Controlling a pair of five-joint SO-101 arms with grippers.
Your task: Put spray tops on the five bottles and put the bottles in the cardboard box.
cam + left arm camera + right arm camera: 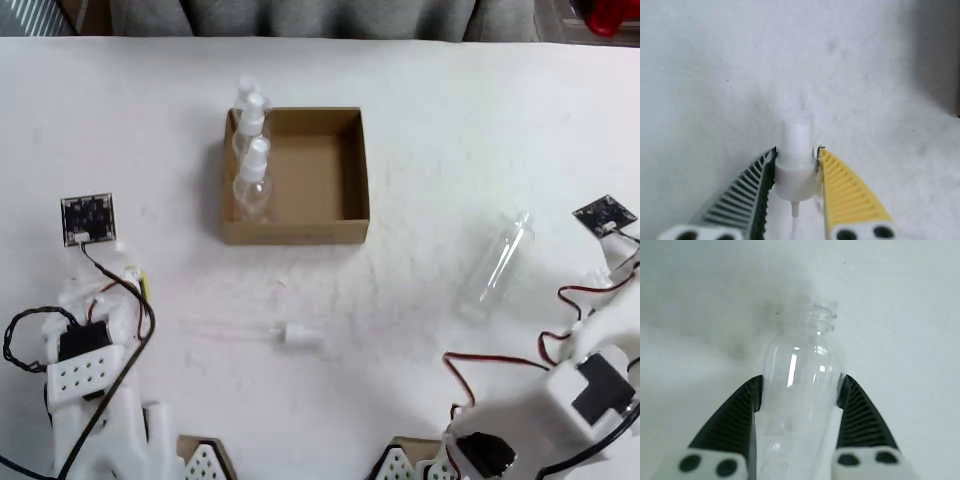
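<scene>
Spray top (797, 170) sits upright between the left gripper (796, 152), whose grey and yellow fingers press against the collar at its 9 and 3 o'clock sides. The jaws are narrowed to the collar's width and hold it, and the thin dip tube runs back between the fingers. Behind it is the white table (715, 75).

The right gripper (801, 382) is open about as wide as a clear bottle (800, 365). Both black fingers touch the bottle's body, and its threaded neck is bare and points away from the wrist.

In the high view the cardboard box (295, 233) stands open near the middle of the table. Capped bottles (252, 190), at least two, rest along its 9 o'clock wall. At 6 o'clock from the box, well apart from it, a loose top (300, 335) lies on its side, its tube pointing toward 9 o'clock. At about 4 o'clock from the box an uncapped bottle (495, 265) lies flat on the table. Whether these two are the pieces seen in the wrist views cannot be told.
</scene>
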